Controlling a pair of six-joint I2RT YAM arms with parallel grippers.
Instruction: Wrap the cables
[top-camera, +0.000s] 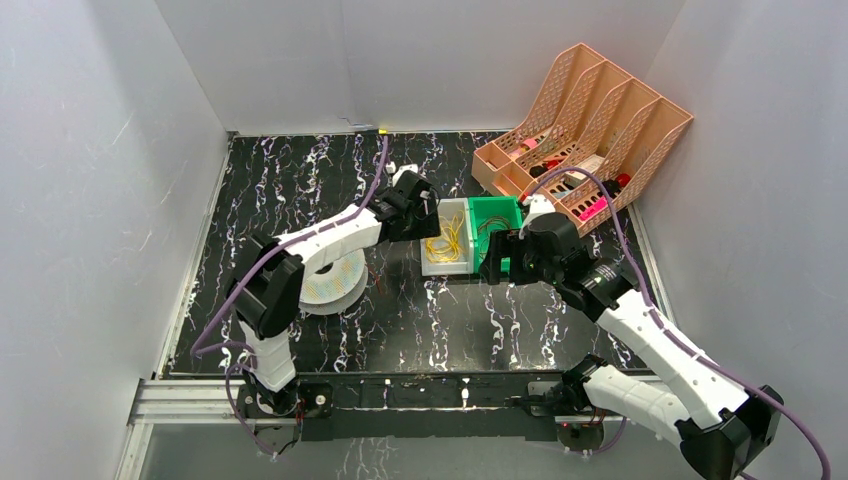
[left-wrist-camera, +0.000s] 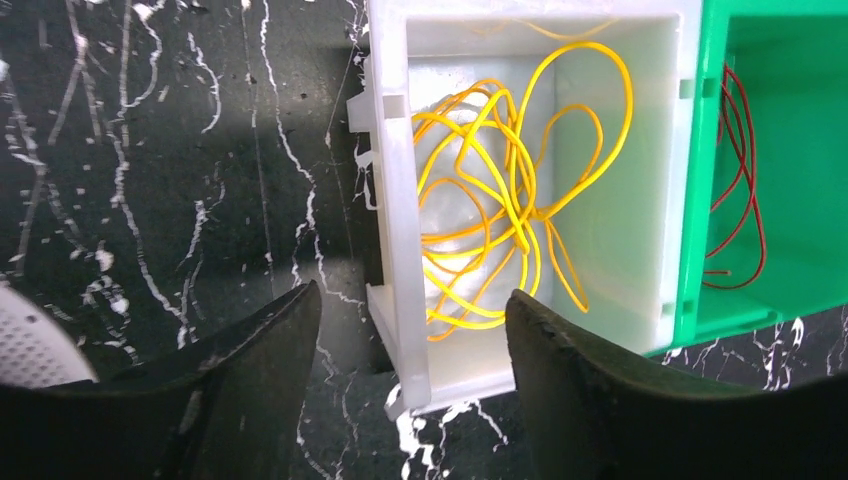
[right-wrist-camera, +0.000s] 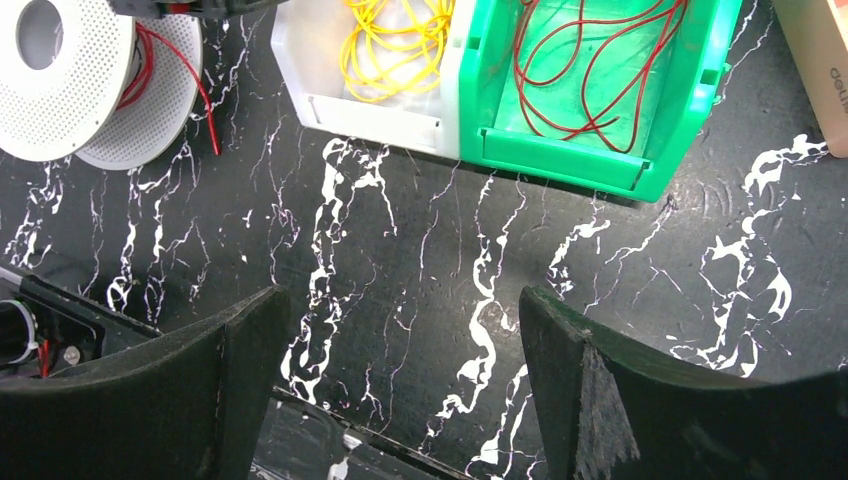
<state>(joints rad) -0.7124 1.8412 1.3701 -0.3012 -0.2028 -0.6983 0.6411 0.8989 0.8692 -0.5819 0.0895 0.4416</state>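
left pincer (left-wrist-camera: 412, 297) and right pincer (right-wrist-camera: 402, 295) gape empty; yellow cables (left-wrist-camera: 522, 210) lie tangled lengthwise in white bin (left-wrist-camera: 395, 200).

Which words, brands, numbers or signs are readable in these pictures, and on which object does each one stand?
"deli": dark print, turned sideways, on the peach file organizer at the right wrist view's edge; partly cut off, so uncertain.
On the items in its slots: any print is too small to read.
On the white bin, green bin and spool: no text seen.
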